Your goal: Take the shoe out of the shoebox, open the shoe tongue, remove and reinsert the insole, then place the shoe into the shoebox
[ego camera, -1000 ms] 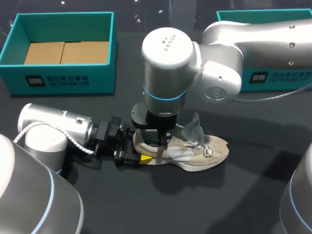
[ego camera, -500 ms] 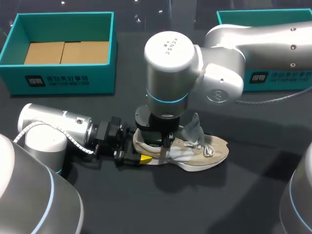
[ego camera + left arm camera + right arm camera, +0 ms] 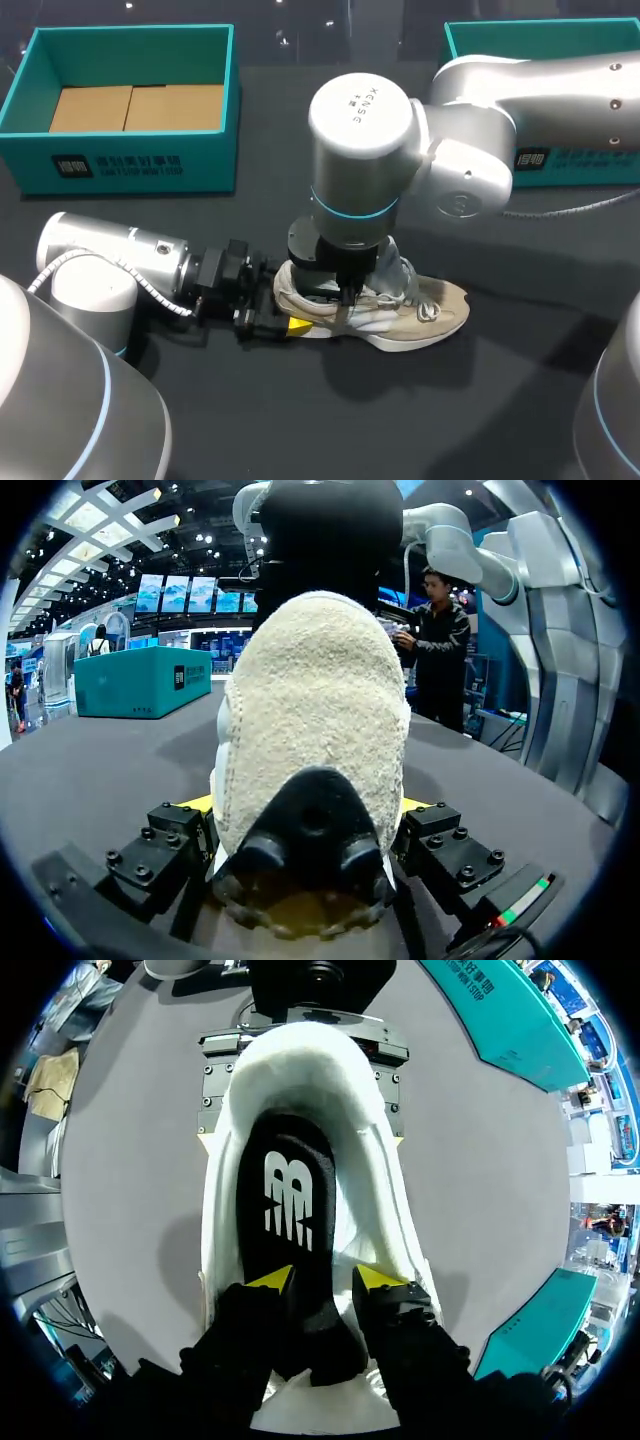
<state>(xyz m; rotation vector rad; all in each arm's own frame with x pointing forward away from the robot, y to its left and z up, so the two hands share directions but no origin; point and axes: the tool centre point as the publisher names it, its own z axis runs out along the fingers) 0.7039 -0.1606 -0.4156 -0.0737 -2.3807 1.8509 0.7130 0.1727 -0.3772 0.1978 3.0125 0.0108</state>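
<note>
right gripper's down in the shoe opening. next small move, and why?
Probably raise the right gripper a little, peeling the near end of the insole upward. Its fingers look pinched on that end, while the rest of the insole lies flat inside the shoe. The left gripper clamps the heel from both sides, so the shoe should stay put during the lift.
</note>
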